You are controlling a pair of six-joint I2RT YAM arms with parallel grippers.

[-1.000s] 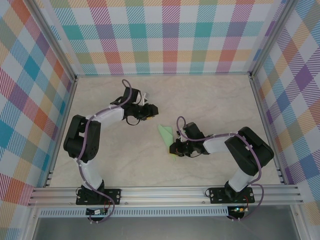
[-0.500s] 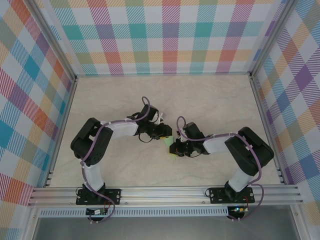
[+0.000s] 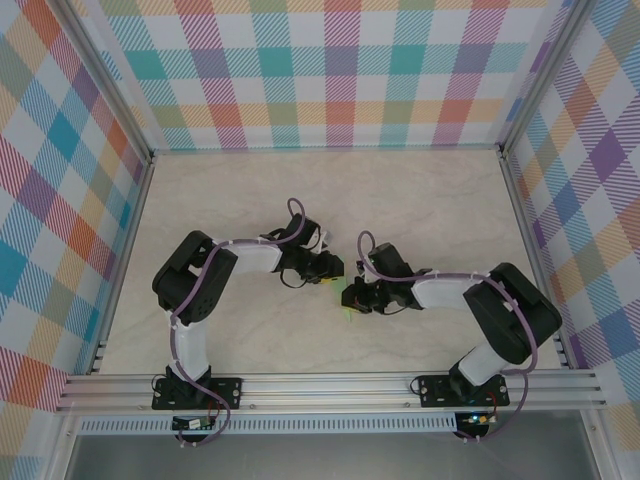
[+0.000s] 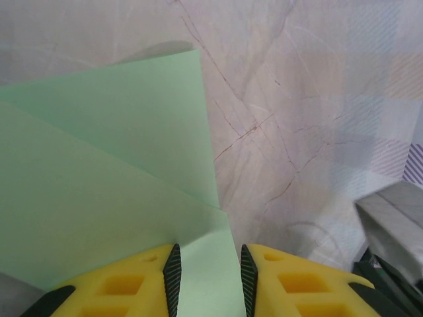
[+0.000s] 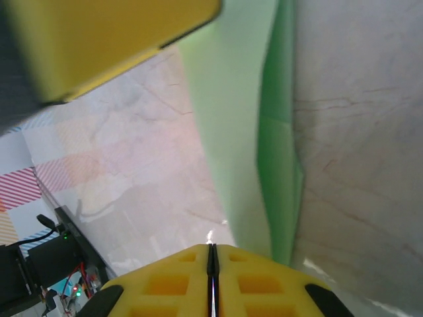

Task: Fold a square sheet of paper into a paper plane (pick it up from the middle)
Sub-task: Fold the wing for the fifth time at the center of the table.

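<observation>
The pale mint-green sheet of paper (image 4: 99, 185) lies on the marbled table, folded into overlapping layers with slanted edges. My left gripper (image 4: 209, 284) is over its far part, open, and a strip of paper shows flat between its black pads. In the top view the left gripper (image 3: 332, 272) and the right gripper (image 3: 347, 300) meet tip to tip at mid-table and cover most of the paper. My right gripper (image 5: 212, 254) is shut. The paper (image 5: 231, 132) runs past it on the right, with a darker green folded edge. The left gripper's yellow finger (image 5: 99, 39) shows at upper left.
The table (image 3: 420, 200) is walled by checked panels on three sides. An aluminium rail (image 3: 330, 385) with both arm bases runs along the near edge. Open tabletop lies behind and to both sides of the grippers.
The left arm has swung right and toward the front, from off the paper to directly over it, meeting the right gripper. The right gripper has held its place on the paper.
</observation>
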